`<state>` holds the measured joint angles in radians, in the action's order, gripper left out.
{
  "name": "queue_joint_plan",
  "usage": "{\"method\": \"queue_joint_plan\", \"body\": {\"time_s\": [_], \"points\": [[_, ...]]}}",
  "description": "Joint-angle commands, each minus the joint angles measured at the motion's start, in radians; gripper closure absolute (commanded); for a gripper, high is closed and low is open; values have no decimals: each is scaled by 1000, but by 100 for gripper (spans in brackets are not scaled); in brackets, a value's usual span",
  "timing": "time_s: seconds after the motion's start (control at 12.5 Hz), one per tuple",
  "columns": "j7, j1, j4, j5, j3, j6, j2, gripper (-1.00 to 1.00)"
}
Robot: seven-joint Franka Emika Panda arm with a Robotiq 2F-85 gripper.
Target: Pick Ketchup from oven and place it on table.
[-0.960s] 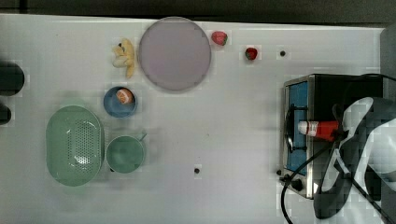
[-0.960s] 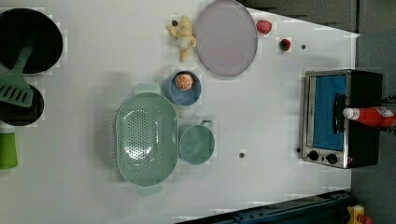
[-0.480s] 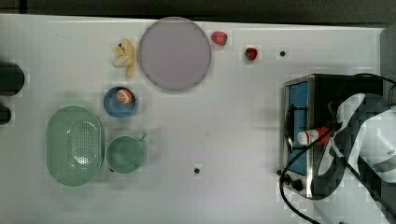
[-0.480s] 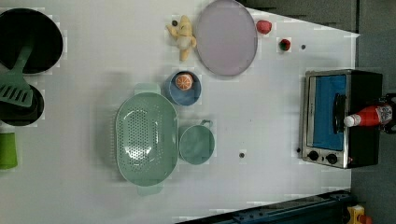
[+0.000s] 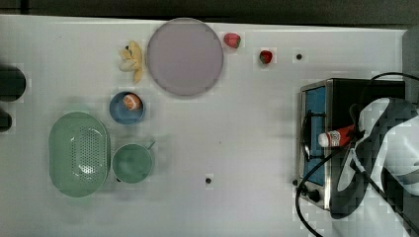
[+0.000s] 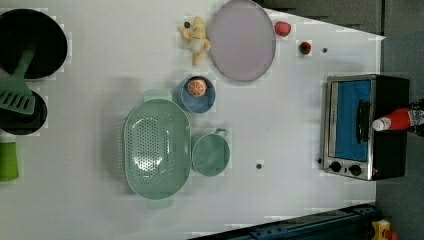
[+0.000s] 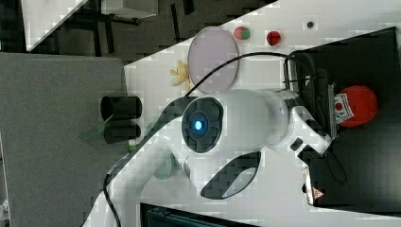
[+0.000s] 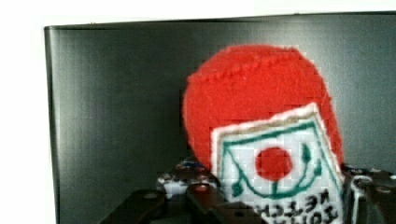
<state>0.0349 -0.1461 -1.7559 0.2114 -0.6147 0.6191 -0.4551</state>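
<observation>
Ketchup between claw fingers

reaching in from the top view's right, white arm bending over at the elbow, wrist angling down; gripper showing dark fingers sitting on either side of the ketchup.

**Bystander items, as laid out in the top view**

Lilac plate near the far edge; yellow plush toy just beside it on the top view's left, two strawberries on its right. Blue bowl holds an orange piece (type unclear). Green colander touching or just beside green cup. Left view adds black pan, spatula, green tumbler.
</observation>
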Motion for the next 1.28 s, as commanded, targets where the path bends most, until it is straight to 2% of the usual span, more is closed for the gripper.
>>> {"method": "queue_joint_plan", "body": {"time_s": [0.08,0.32,0.56,0.88,1.28], "points": [[-50,4,70,-10,-7,-34,53,-24],[-133,67,139,-73,0,-128,113,-24],[-137,160,180,-79,36,-301,187,-24],[-134,266,179,-81,114,-458,271,-24],[-125,344,143,-81,249,-507,287,-24]]}}
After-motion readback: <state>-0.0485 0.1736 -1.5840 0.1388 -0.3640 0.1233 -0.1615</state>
